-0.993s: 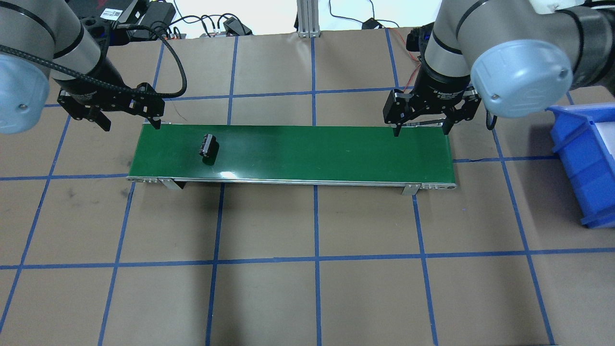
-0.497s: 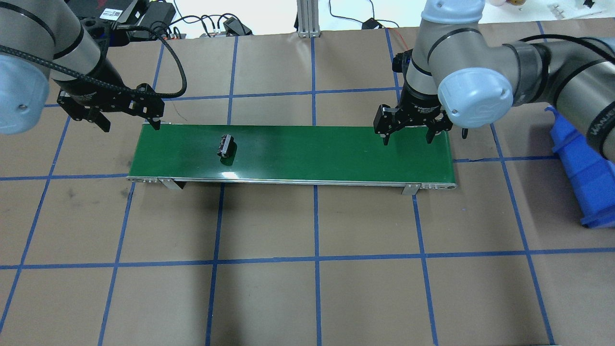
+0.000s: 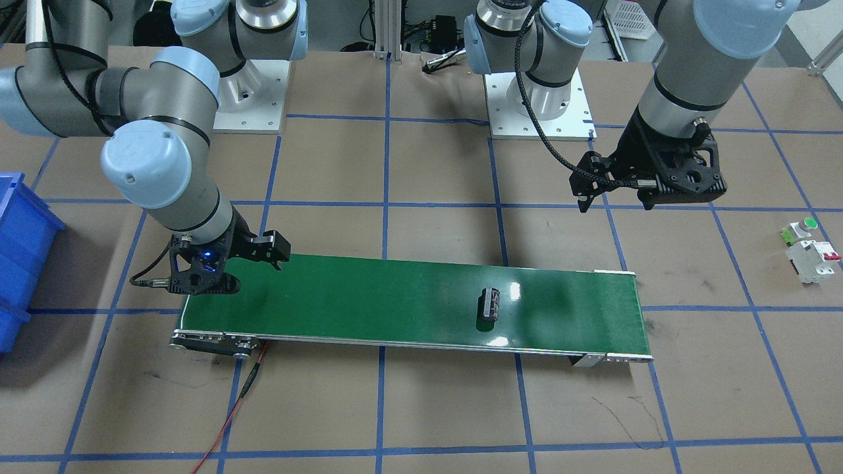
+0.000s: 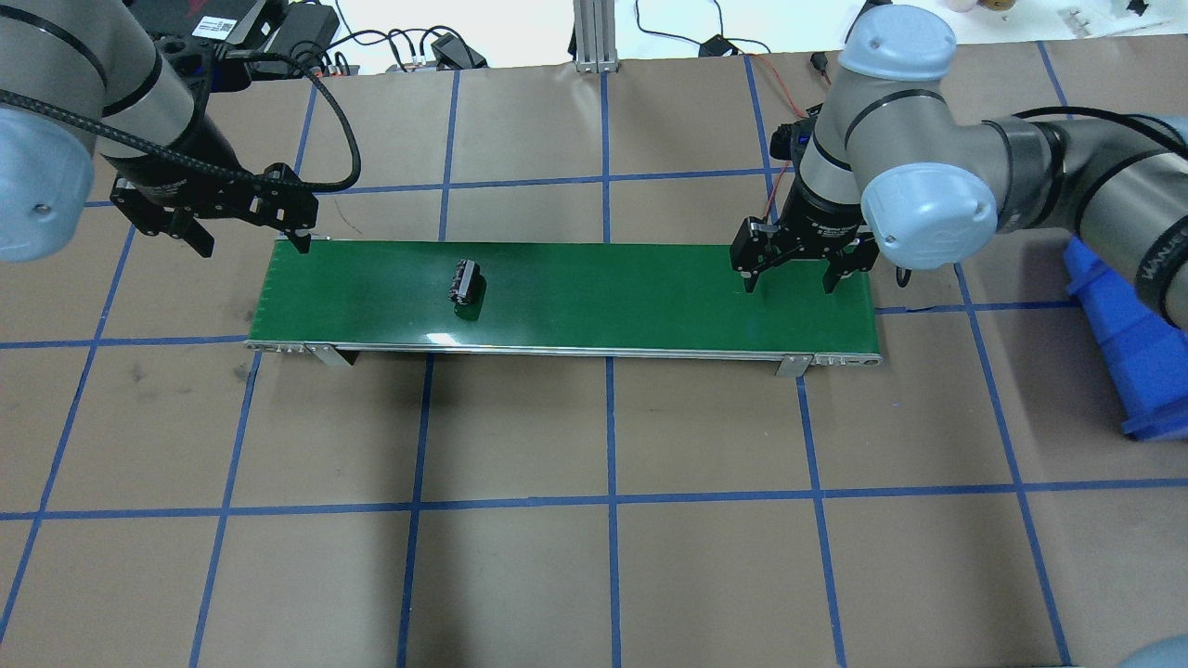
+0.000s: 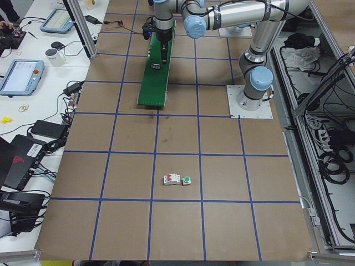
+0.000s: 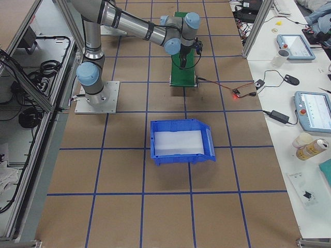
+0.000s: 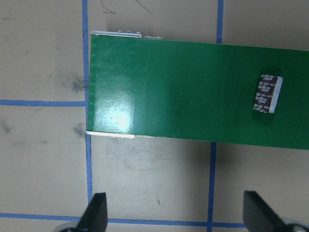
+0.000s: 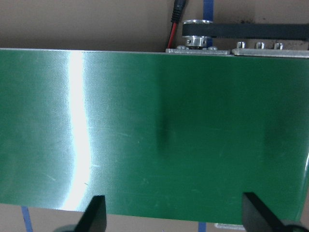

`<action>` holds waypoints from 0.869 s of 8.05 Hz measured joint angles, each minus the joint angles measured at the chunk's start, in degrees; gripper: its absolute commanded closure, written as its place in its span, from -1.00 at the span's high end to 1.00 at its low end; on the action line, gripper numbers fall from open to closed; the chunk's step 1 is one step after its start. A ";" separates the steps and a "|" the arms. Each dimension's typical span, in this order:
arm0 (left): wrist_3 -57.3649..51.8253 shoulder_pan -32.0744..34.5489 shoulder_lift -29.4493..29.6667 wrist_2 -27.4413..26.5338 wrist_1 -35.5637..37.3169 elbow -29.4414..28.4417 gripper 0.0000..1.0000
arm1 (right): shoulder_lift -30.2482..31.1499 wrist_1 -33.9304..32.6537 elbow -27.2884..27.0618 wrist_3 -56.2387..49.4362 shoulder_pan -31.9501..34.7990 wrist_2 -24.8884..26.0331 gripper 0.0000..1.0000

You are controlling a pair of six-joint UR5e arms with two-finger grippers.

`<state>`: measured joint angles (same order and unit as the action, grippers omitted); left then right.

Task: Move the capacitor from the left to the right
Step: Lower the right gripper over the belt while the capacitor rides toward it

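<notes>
The capacitor (image 4: pixel 466 280), a stubby dark cylinder with pale printing, lies on its side on the green conveyor belt (image 4: pixel 650 297), left of the belt's middle. It also shows in the front view (image 3: pixel 489 304) and the left wrist view (image 7: pixel 268 93). My left gripper (image 4: pixel 251 243) is open and empty, above the table just behind the belt's left end. My right gripper (image 4: pixel 790 286) is open and empty, low over the belt's right end. The right wrist view shows only bare belt (image 8: pixel 154 130) between its fingertips (image 8: pixel 94 212).
A blue bin (image 4: pixel 1128 343) stands on the table to the right of the belt. A white breaker (image 3: pixel 813 258) and a green-capped button (image 3: pixel 800 228) sit far off on the robot's left. A red wire (image 3: pixel 230 415) trails from the belt's right end.
The capacitor has travelled rightward along the belt. My right arm has lowered its gripper over the belt's right end. The left gripper has stayed put.
</notes>
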<state>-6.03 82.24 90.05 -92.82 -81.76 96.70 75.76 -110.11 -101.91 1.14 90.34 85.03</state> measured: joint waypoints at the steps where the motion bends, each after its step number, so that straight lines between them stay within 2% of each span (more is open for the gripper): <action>1: 0.00 0.02 0.00 0.08 -0.02 -0.03 1.00 | 0.07 -0.36 -1.00 -1.22 -1.49 -2.33 1.00; 7: 0.00 0.15 -0.06 0.39 -0.11 0.19 1.00 | 0.46 -1.00 -0.98 -1.63 -2.71 -4.96 1.00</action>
<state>-6.03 82.39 89.99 -92.43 -81.87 96.90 76.23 -111.11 -102.89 -0.50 87.63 80.07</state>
